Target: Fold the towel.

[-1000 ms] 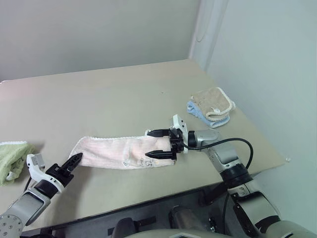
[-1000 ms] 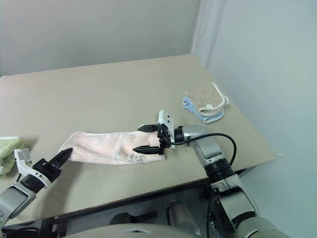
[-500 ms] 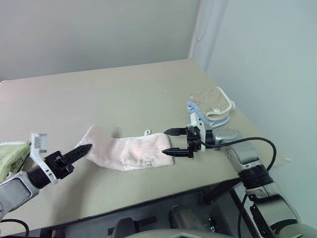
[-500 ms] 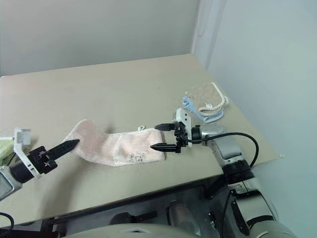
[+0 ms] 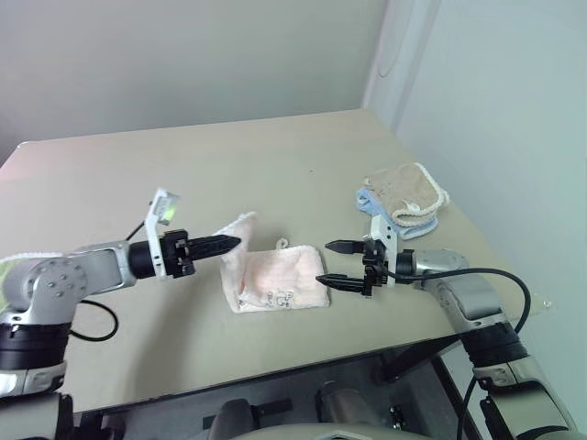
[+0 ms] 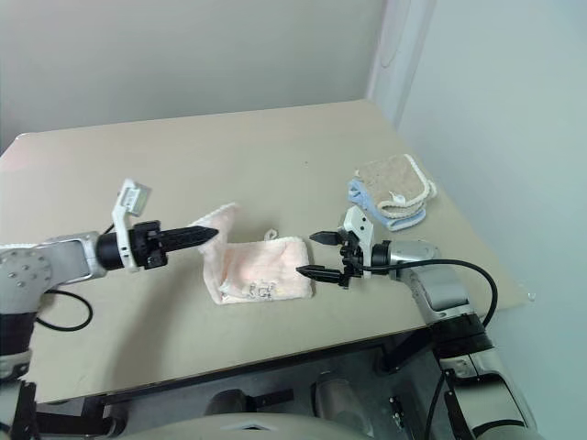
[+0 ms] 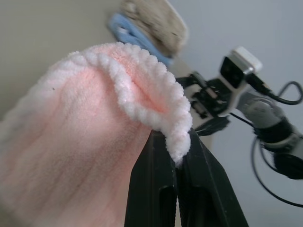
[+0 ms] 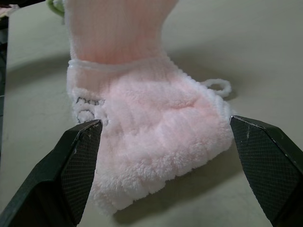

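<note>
Towel half folded, one end carried over in a thin pinch

The left end effector is clamped on the towel by its edge only, so the hem could slip out or land skewed. The rest lies on the worktop, just beside the right end effector, whose jaws stand wide and empty.

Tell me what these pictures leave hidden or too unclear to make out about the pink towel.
- Towel: its underside and inner layers, covered by its own fold, in both eye views.
- Grey motif: too small to read, eye views.
- Pinched edge: inside the shut left gripper, left wrist view.
- Far towel end: cut off by the frame edge, right wrist view.
</note>
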Tool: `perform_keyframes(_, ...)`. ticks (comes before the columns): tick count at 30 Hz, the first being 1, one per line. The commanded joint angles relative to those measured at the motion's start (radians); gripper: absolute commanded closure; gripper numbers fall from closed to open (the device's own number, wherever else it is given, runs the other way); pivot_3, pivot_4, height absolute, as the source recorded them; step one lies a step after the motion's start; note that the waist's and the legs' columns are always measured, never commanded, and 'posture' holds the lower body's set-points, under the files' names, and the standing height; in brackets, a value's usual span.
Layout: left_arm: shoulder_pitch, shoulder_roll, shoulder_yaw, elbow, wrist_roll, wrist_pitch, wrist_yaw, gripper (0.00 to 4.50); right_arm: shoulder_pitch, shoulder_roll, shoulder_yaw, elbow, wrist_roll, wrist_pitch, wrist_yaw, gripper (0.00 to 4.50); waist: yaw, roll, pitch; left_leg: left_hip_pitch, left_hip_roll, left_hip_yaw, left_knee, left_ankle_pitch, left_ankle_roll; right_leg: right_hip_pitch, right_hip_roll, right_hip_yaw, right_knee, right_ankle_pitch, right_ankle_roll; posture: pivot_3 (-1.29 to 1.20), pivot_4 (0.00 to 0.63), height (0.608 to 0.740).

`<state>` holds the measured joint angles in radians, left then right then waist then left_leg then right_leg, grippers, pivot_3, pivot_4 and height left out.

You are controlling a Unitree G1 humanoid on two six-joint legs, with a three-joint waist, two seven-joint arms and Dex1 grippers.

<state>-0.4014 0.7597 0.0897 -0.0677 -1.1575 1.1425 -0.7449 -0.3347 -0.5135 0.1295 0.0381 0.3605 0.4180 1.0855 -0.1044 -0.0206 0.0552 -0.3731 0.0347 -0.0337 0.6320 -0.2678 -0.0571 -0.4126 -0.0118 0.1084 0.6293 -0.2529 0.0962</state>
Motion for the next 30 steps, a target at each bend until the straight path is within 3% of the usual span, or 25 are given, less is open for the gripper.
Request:
perform_keyframes(1,-0.044,-0.038,-0.055,-0.007,0.031,0.027,-0.045,4.47,0.033,-0.02,-0.054,-0.075,0.025,0.018,-0.038,0.0,0.003,0.0,0.0,0.0,0.0,0.0,0.0,0.0,0.0,0.0,0.0,0.0,0.0,0.0,0.0,0.0,0.0,0.74)
perform_keyframes(24,-0.087,-0.28,-0.268,0.064,0.308,-0.023,-0.121,4.47,0.149,-0.059,-0.076,-0.195,0.025,0.056,-0.129,0.0,0.01,0.0,0.0,0.001,-0.001,-0.002,0.008,0.0,0.0,0.005,0.0,0.001,0.002,0.0,0.001,0.0,0.0,0.74)
perform_keyframes(27,-0.098,-0.319,-0.267,0.109,0.358,-0.05,-0.096,3.77,0.157,-0.061,-0.075,-0.198,0.023,0.052,-0.136,0.0,0.01,0.0,0.0,0.001,-0.001,-0.002,0.009,0.0,0.0,0.006,0.0,0.001,0.002,0.0,0.001,0.0,0.0,0.74)
perform_keyframes(30,-0.09,-0.324,-0.257,0.092,0.356,-0.044,-0.125,2.77,0.161,-0.062,-0.076,-0.201,0.025,0.051,-0.139,0.0,0.009,0.0,0.0,0.001,-0.001,-0.003,0.01,0.0,0.0,0.006,0.0,0.001,0.002,0.001,0.002,0.0,0.0,0.74)
